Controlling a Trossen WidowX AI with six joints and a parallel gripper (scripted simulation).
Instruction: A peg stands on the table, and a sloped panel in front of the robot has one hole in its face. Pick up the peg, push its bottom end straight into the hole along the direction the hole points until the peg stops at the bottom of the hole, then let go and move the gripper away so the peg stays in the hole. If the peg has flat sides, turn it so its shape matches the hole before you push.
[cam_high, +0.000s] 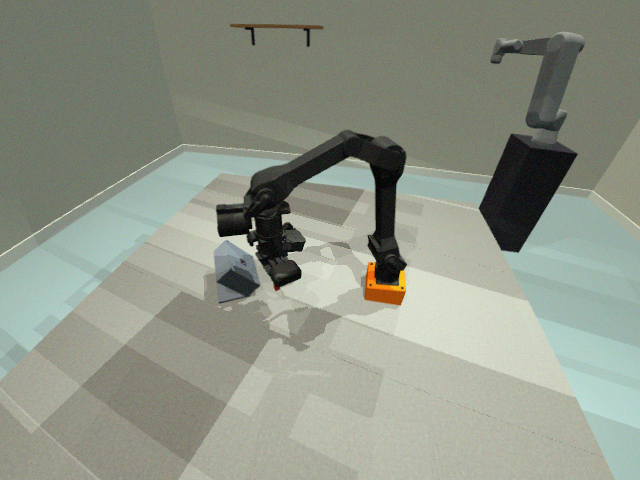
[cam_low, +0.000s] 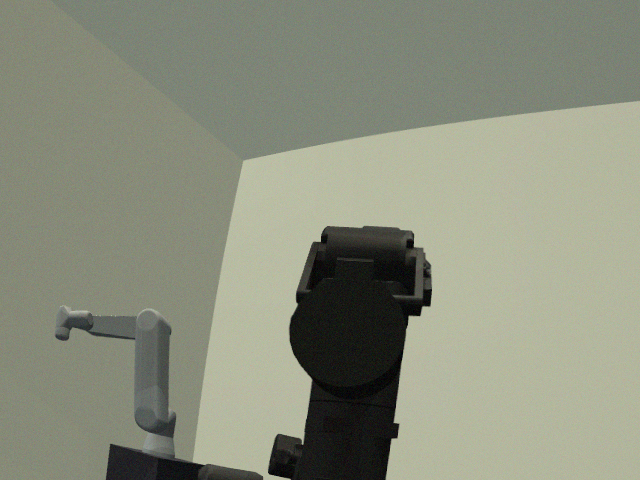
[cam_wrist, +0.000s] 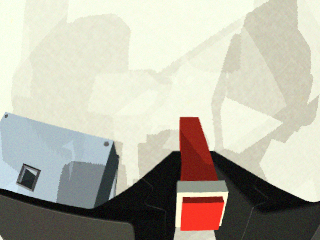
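Note:
The red square peg (cam_wrist: 201, 214) (cam_high: 277, 288) has a pale band near its top. My gripper (cam_wrist: 193, 160) (cam_high: 279, 275) points down and is shut on the peg, with one black finger on each side. Only a bit of red shows below the fingers in the top view; whether its bottom end touches the table is hard to tell. The blue-grey sloped panel (cam_wrist: 55, 145) (cam_high: 223, 258) stands close beside the gripper, to the left in both views. Its square hole (cam_wrist: 29, 177) (cam_high: 242, 262) is empty and looks slightly rotated relative to the peg in the wrist view.
My arm's orange base (cam_high: 383, 293) stands to the right of the panel in the top view. A grey arm (cam_high: 553, 82) (cam_low: 152, 361) on a dark pedestal (cam_high: 524, 191) is farther back. A wooden shelf (cam_high: 276, 26) is on the wall. The exterior view shows neither peg nor panel.

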